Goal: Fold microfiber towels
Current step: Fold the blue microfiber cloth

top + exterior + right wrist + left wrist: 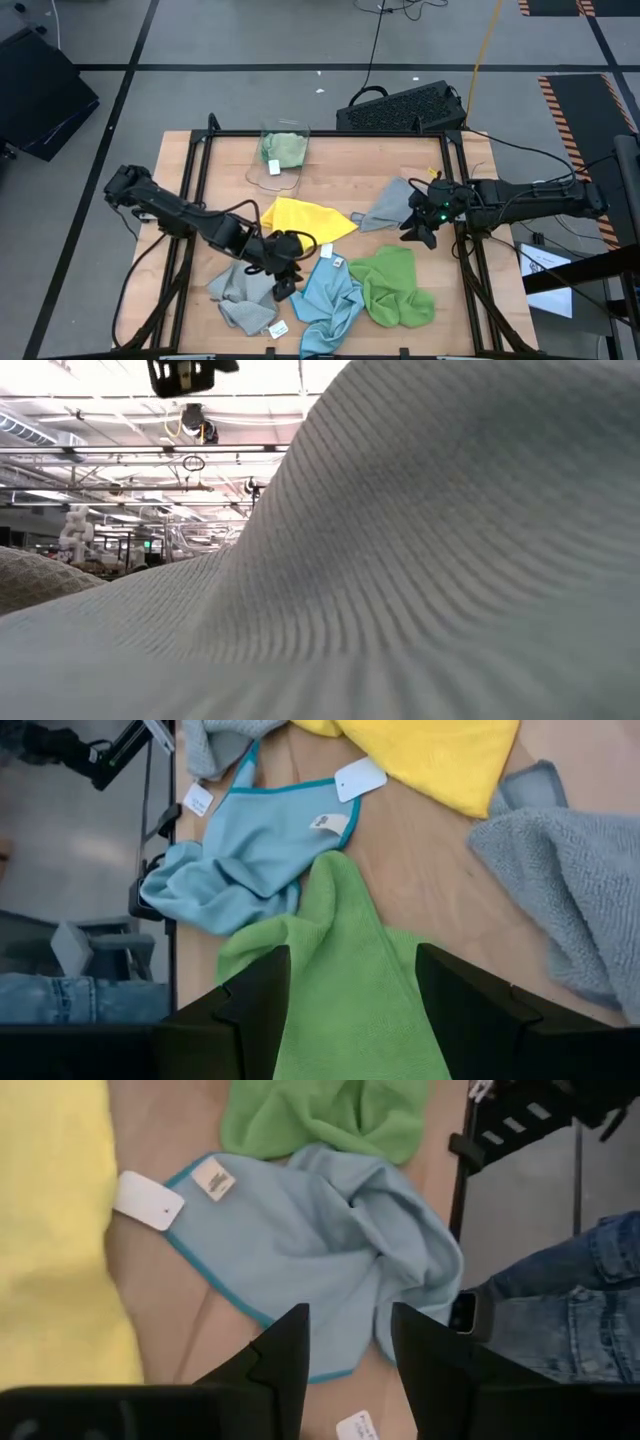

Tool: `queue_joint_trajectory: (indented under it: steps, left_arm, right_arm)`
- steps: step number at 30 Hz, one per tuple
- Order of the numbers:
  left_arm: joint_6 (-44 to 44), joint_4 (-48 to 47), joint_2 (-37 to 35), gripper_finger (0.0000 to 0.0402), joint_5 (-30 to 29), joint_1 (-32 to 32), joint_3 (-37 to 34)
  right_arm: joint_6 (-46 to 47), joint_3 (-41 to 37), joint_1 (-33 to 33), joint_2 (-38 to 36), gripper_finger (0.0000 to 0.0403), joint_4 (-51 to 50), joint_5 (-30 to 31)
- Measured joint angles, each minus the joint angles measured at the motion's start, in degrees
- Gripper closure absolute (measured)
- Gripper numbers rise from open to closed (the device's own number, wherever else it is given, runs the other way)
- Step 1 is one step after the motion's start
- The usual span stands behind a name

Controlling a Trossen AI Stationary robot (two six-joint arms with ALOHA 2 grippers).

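Several microfiber towels lie crumpled on the wooden table: yellow, light blue, bright green, one grey at the near left and another grey at the right. A pale green towel sits in the clear bin. My left gripper hovers open above the light blue towel's left edge, between it and the near-left grey towel. My right gripper hovers open over the bright green towel, beside the right grey towel.
A black frame edges the table. A dark keyboard-like object lies behind the far edge. A person in jeans stands at the near side. In the low view a pale cloth right before the camera blocks the table.
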Motion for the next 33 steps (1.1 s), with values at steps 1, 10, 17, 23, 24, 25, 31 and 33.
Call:
queue_joint_trajectory:
  steps: [1, 10, 17, 23, 24, 25, 31, 33]
  left_arm:
    - [0.3, -0.7, 0.0, 0.0257, -0.5, -0.3, 0.4]
    - [9.5, -2.7, 2.6, 0.0255, 0.1, -3.5, 1.1]
    - [9.1, 0.9, 8.8, 0.0205, 1.3, -6.0, 1.1]
    - [9.4, 3.9, 11.5, 0.0143, -2.2, -6.8, 1.1]
    - [8.9, 4.4, 11.5, 0.0135, -2.8, -6.8, 1.1]
    - [8.5, 4.1, 11.5, 0.0129, -3.4, -6.8, 1.1]
    - [13.2, 2.9, 11.5, 0.0117, -8.1, -6.5, 1.1]
    - [16.7, 3.1, 11.5, 0.0117, -8.4, -5.2, 1.1]
  right_arm:
    - [-0.7, 0.0, 0.0, 0.0, 0.0195, 0.0, 0.1]
    - [-4.1, 0.0, 0.0, 0.0, 0.0195, 0.0, 1.5]
    - [-3.8, 0.0, 0.0, -0.1, 0.0195, -0.1, 1.6]
    - [-3.7, 0.0, 0.0, -0.1, 0.0195, -0.3, 1.5]
    - [-3.7, 0.0, 0.0, -0.1, 0.0195, -0.4, 1.4]
    - [-3.7, 0.0, 0.0, -0.1, 0.0195, -0.4, 1.3]
    - [-3.9, 0.0, 0.0, 0.0, 0.0195, -0.4, 1.7]
    - [-3.7, 0.0, 0.0, 0.0, 0.0195, -0.4, 1.7]
